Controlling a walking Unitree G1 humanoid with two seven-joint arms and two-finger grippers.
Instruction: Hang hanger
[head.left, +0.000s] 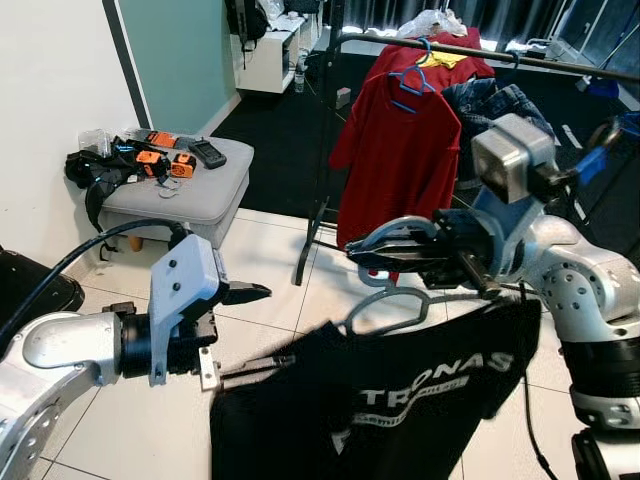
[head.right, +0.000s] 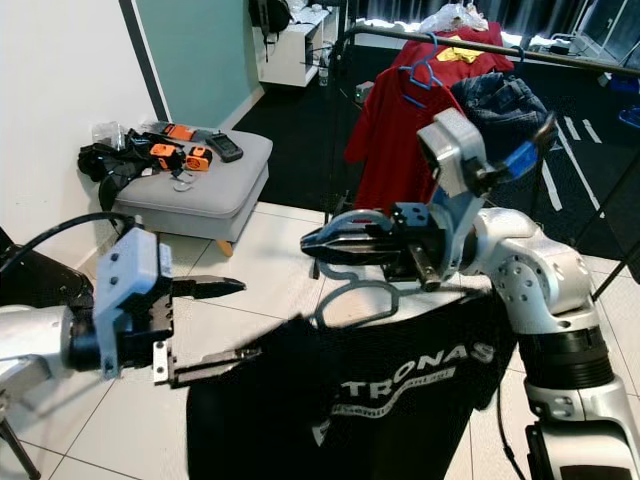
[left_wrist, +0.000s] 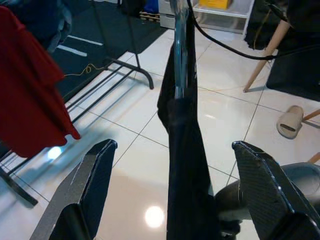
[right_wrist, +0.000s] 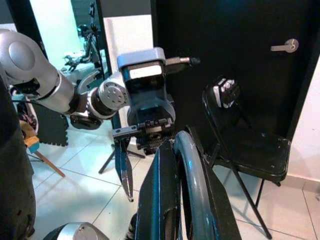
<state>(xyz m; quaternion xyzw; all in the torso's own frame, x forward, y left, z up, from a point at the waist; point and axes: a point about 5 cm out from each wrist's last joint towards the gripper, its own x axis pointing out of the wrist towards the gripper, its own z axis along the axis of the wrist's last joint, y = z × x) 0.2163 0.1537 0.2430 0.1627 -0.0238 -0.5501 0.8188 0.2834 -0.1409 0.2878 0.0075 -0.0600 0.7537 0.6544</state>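
A black T-shirt (head.left: 400, 400) with white lettering hangs on a grey hanger (head.left: 385, 300). My right gripper (head.left: 362, 255) is shut on the hanger's hook (right_wrist: 192, 180) and holds it above the tiled floor. My left gripper (head.left: 255, 330) is open at the shirt's left shoulder. In the left wrist view the shirt (left_wrist: 187, 165) hangs edge-on between its fingers (left_wrist: 85, 185). Behind stands a black clothes rack with its rail (head.left: 480, 52) up high. A red shirt (head.left: 400, 150) on a blue hanger and a denim garment (head.left: 490, 105) hang from the rail.
A grey ottoman (head.left: 185, 185) with orange and black gear stands at the left by the wall. The rack's base bars (head.left: 310, 245) lie on the tiles ahead. A black folding chair (right_wrist: 250, 145) is at my left and a slipper (left_wrist: 290, 121) at my right.
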